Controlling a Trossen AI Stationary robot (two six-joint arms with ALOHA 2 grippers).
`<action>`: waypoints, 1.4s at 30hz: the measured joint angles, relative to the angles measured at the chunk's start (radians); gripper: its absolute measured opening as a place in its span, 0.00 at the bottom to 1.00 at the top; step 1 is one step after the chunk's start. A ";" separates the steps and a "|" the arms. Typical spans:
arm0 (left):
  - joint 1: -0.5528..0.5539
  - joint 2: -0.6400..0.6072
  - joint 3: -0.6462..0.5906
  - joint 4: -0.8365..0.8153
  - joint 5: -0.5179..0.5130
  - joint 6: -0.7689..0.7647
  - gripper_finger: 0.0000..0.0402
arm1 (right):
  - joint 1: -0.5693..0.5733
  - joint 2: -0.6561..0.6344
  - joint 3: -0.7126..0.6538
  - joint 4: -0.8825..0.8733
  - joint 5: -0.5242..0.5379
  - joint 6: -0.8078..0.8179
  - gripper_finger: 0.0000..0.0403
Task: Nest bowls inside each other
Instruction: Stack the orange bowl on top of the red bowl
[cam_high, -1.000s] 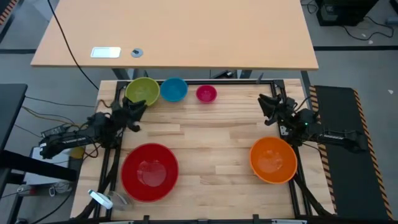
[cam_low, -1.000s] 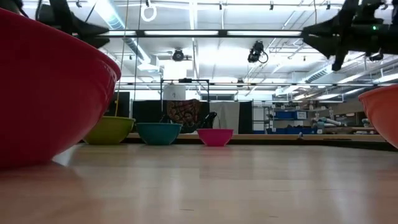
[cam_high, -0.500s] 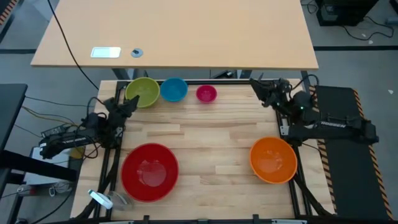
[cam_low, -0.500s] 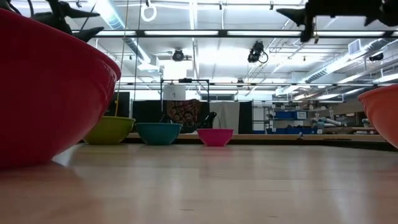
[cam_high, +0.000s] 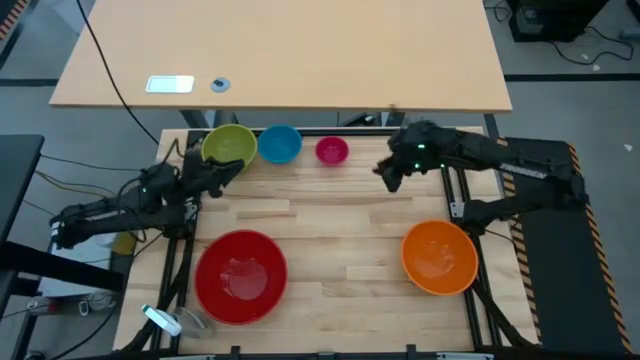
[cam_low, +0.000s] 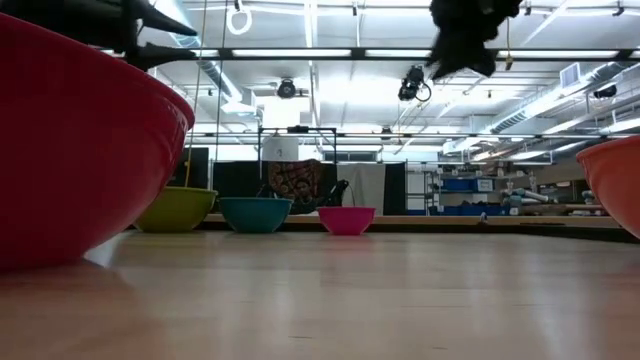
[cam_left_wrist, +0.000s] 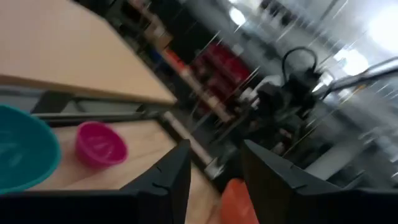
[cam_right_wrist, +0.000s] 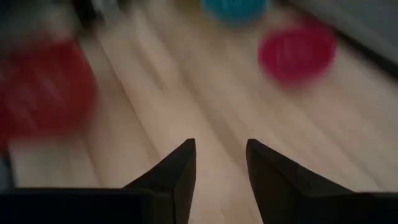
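Note:
Three bowls stand in a row along the far edge: yellow-green (cam_high: 229, 147), blue (cam_high: 280, 144) and magenta (cam_high: 332, 150). The red bowl (cam_high: 240, 277) sits near the front left and the orange bowl (cam_high: 438, 257) near the front right. All rest on their bases, mouths up. My left gripper (cam_high: 231, 169) hovers open just in front of the yellow-green bowl, pointing level toward the right (cam_left_wrist: 216, 177). My right gripper (cam_high: 385, 173) hangs open high over the wood to the right of the magenta bowl, slanting down (cam_right_wrist: 221, 168). Nothing is between either pair of fingers.
Bare wood (cam_high: 340, 230) spreads across the table's middle between the bowls. Black frame rails (cam_high: 455, 190) run along the table's sides. Beyond the far edge stands a tan desk (cam_high: 300, 60) with a white card (cam_high: 170, 84). A clear object (cam_high: 165, 320) lies at the front left corner.
My right gripper has swung from the table's right side toward the middle, and tipped from level to slanting down. My left gripper has risen a little and rolled. The bowls have stayed where they were.

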 joint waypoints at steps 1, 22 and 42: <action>0.000 0.039 0.032 -0.017 -0.003 0.000 0.38 | 0.000 0.031 0.024 -0.080 -0.016 -0.048 0.37; 0.041 0.419 0.433 -0.374 0.190 0.203 0.60 | 0.033 0.169 -0.077 -0.530 -0.126 -0.410 0.59; 0.031 0.394 0.435 -0.407 0.203 0.241 0.60 | 0.221 0.171 -0.365 -0.374 -0.101 -0.308 0.36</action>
